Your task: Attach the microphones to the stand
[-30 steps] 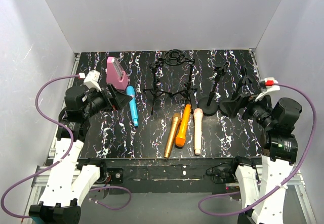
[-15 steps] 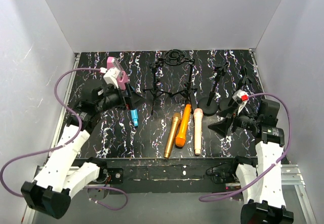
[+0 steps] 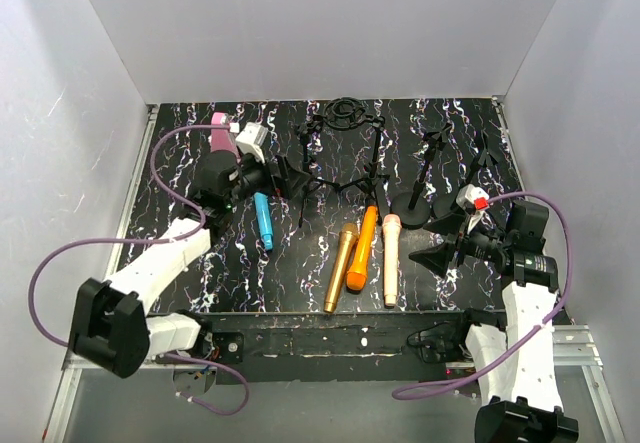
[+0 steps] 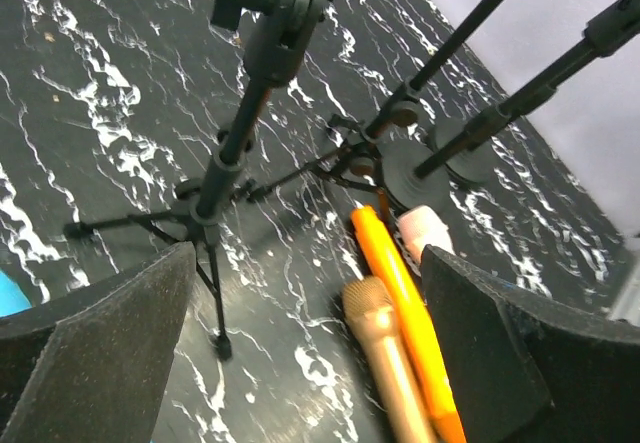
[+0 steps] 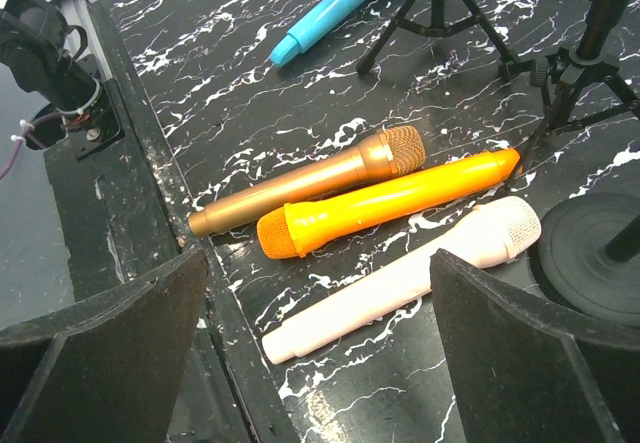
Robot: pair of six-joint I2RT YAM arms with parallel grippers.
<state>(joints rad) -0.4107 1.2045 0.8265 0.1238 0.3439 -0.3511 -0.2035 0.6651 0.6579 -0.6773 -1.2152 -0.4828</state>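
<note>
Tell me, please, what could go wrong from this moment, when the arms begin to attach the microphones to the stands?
1. The left jaws are open and close to the slim tripod stand; a small bump may tip it.
2. The gold microphone, orange microphone and peach-pink microphone lie side by side, nearly touching; the open right jaws might catch or push a neighbour.
3. The orange one's far end lies by the leg of another tripod and may snag it when lifted.

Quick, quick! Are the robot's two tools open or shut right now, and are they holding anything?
Left tool: open, holding nothing.
Right tool: open, holding nothing.
</note>
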